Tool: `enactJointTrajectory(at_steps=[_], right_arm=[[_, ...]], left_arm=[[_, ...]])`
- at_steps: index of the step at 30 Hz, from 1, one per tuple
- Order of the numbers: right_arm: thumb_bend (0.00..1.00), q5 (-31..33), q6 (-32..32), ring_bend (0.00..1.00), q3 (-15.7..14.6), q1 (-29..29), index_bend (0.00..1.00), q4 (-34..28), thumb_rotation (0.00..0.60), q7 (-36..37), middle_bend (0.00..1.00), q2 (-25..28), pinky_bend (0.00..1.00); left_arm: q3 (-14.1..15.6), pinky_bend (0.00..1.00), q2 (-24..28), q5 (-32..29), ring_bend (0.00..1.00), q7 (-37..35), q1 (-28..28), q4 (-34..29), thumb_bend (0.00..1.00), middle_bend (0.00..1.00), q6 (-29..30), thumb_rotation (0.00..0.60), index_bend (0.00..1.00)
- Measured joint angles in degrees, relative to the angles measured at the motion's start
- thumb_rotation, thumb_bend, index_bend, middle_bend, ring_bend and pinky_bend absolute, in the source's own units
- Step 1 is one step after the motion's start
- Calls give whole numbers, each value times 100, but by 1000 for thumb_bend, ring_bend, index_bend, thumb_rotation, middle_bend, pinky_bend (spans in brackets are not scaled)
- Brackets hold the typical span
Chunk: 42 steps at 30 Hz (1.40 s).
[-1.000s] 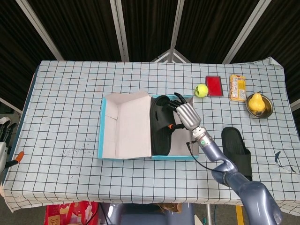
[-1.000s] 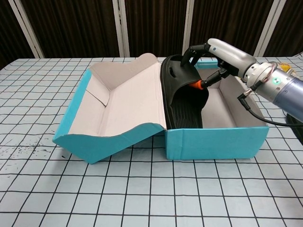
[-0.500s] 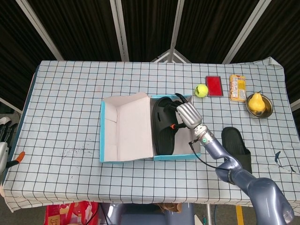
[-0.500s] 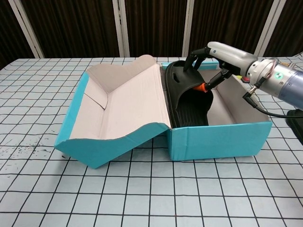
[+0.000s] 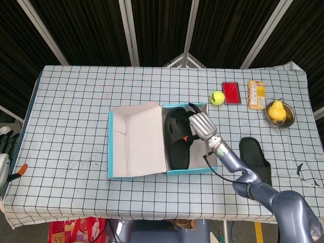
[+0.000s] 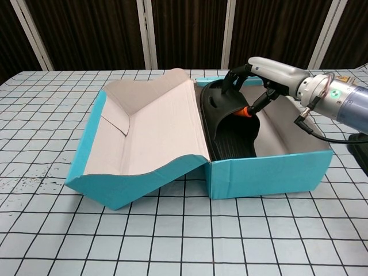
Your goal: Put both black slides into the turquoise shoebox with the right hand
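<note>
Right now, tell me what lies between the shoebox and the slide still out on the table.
In the head view, only the right arm crosses bare checked tablecloth between the turquoise shoebox and the black slide; nothing else lies there.

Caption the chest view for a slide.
Right hand lowers a black slide into the open turquoise shoebox on a checked table.

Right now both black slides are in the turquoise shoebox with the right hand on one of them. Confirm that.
Not both. Only one black slide is in the turquoise shoebox, with the right hand on it. The second slide lies on the table, to the right of the box, beside the arm. The head view shows this.
</note>
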Motion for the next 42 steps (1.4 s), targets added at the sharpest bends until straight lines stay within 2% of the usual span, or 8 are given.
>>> enactJointTrajectory(at_steps=[26,31,36,42], right_arm=[[362,118,-481,419,-11,44,424,-321,600,-228,562,180,0],[361,120,-486,387,3,47,424,-397,600,-247,552,225,0],[361,121,-505,302,22,64,407,-537,600,-318,436,311,0],[362,167,-759,206,6,108,280,-747,600,-563,273,459,0]], left_arm=[[14,0,-9,3,0,32,-14,4,346,0,-26,600,0],[12,0,-9,3,0,31,-13,2,346,0,-19,600,0],[19,0,-4,21,0,27,-9,-7,346,0,-6,600,0],[18,0,0,22,0,21,-4,-8,346,0,5,600,0]])
